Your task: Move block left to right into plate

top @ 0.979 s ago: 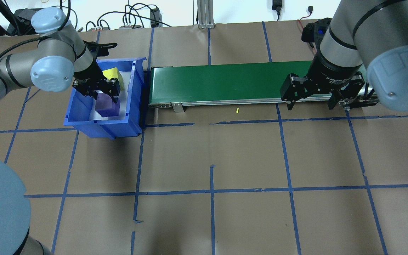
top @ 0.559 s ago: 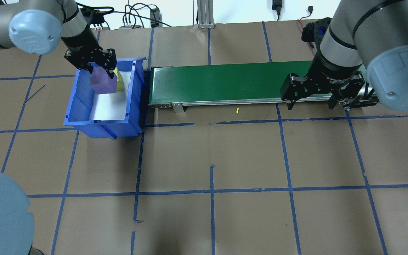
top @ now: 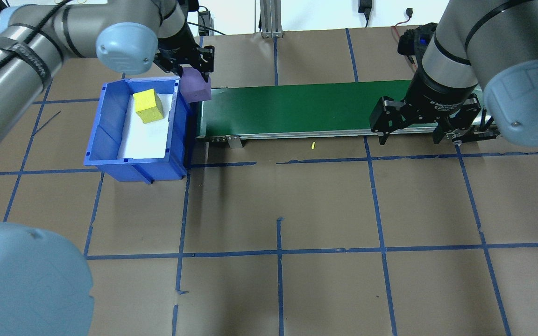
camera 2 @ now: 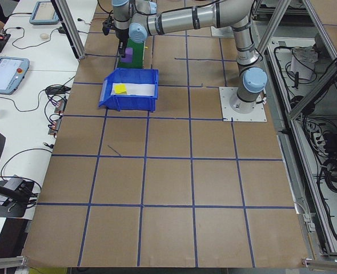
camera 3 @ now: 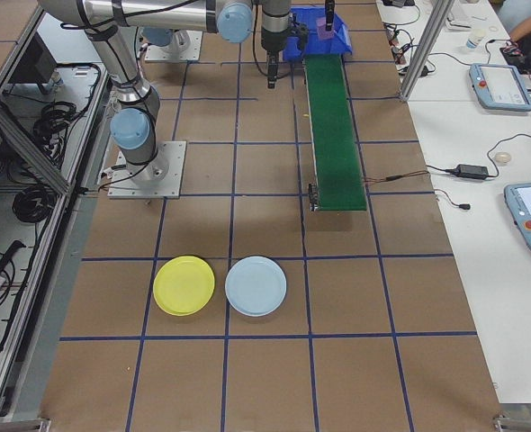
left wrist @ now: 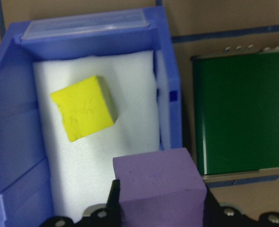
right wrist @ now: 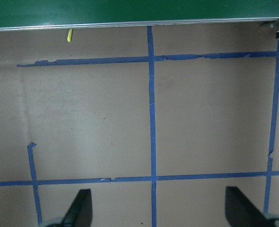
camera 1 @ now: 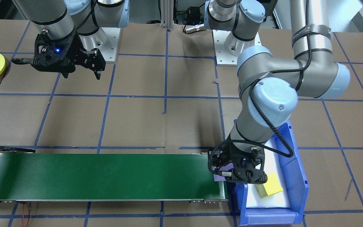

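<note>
Best carried on over the belt [top: 297,109] end, lowered flat near the centre line, then released gently so nothing tips. Purple block [top: 195,87] clamped in left gripper [top: 189,70], raised between bin [top: 110,140] wall and belt. Right gripper [top: 411,126] spread wide, empty, near belt's far end. Count: two blocks, counting the yellow block [top: 148,106] in the bin; two plates, yellow plate [camera 3: 184,285] and blue plate [camera 3: 256,285]; one bin; one belt.

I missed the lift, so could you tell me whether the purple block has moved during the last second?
Yes. The purple block left the blue bin, moving toward the green conveyor.
</note>
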Robot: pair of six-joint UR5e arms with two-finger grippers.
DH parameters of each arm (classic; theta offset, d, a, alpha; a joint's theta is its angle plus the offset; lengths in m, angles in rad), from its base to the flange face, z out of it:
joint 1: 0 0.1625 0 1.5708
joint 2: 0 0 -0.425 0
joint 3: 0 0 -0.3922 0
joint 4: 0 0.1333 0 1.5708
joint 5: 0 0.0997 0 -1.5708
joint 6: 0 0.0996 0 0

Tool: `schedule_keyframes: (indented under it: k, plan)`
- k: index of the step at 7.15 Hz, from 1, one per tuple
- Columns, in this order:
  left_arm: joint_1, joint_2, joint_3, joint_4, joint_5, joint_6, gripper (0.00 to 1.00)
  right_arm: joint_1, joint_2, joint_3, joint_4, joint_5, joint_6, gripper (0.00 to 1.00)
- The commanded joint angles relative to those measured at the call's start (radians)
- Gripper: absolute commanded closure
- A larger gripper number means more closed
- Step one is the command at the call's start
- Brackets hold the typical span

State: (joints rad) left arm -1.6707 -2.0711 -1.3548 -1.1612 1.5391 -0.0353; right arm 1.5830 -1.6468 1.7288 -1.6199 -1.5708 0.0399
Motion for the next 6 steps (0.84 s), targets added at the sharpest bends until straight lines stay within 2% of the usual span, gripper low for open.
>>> schedule_keyframes:
  k: [1,2,3,4,5,6]
  plan:
    - [-0.029,-0.063,-0.019,0.099,-0.011,-0.025,0.71,0.0,-0.001,0.0,0.0,0.0,0.0,0.0]
    - [-0.029,-0.069,-0.058,0.128,-0.045,-0.018,0.49,0.0,-0.001,0.0,0.0,0.0,0.0,0.0]
    - [-0.029,-0.067,-0.096,0.183,-0.048,-0.021,0.01,0.0,0.001,0.0,0.002,0.0,0.0,0.0]
    - [-0.03,-0.054,-0.107,0.184,-0.05,-0.015,0.0,0.0,0.001,0.0,-0.002,0.0,0.0,0.0]
    - [-0.031,-0.022,-0.096,0.154,-0.045,-0.017,0.0,0.0,0.001,-0.009,-0.008,0.03,-0.008,0.0]
    - [-0.027,0.041,-0.078,0.046,-0.036,-0.017,0.0,-0.001,0.021,0.001,-0.07,0.093,-0.011,0.0]
